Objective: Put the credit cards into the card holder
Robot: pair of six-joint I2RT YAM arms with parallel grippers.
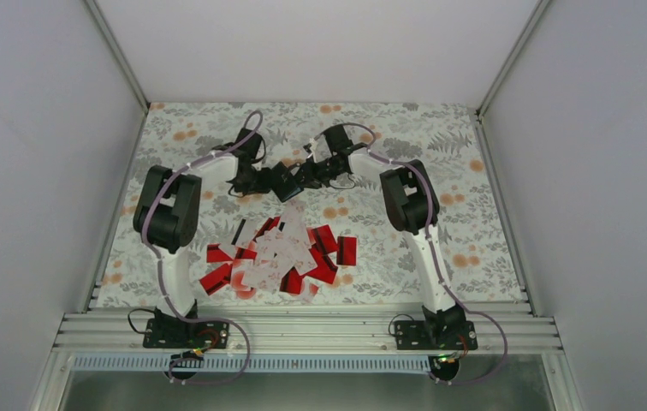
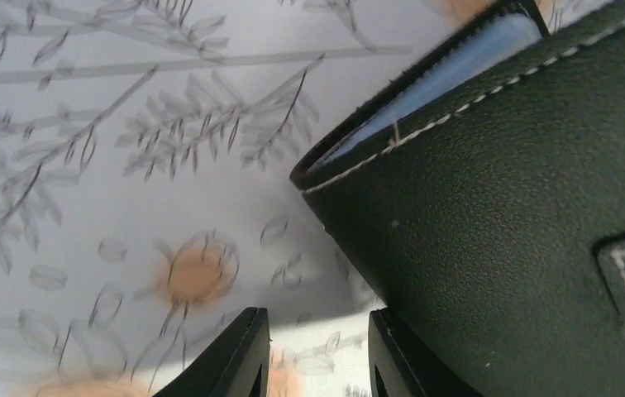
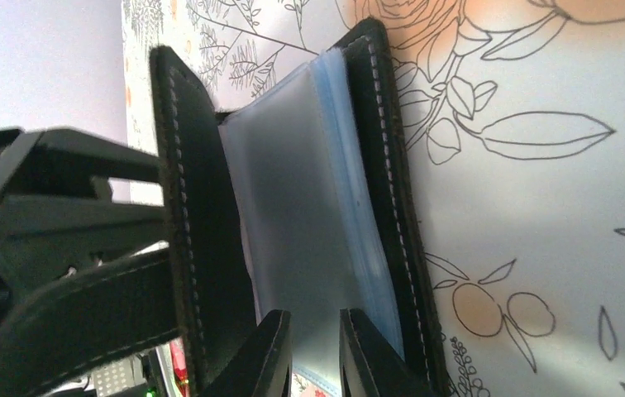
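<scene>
Beneath both grippers lies the floral tablecloth point(image 1: 440, 137), with the credit cards point(image 1: 281, 253) — thin glossy rectangles, red and pale — heaped nearer the bases. Between the two hands is the card holder point(image 3: 293, 207): grained black leather, white stitching, cloudy blue sleeves. Its inner leaf is pinched by the right gripper point(image 3: 316, 347); the left gripper point(image 2: 317, 347) stands parted beside the cover, clasping nothing. Opening stage, I'd say — next the cover needs spreading wide

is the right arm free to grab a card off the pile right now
Probably not: the right tool is clamped on the open card holder. The credit cards lie uncovered, with nothing over them, but it would have to let go first.
</scene>
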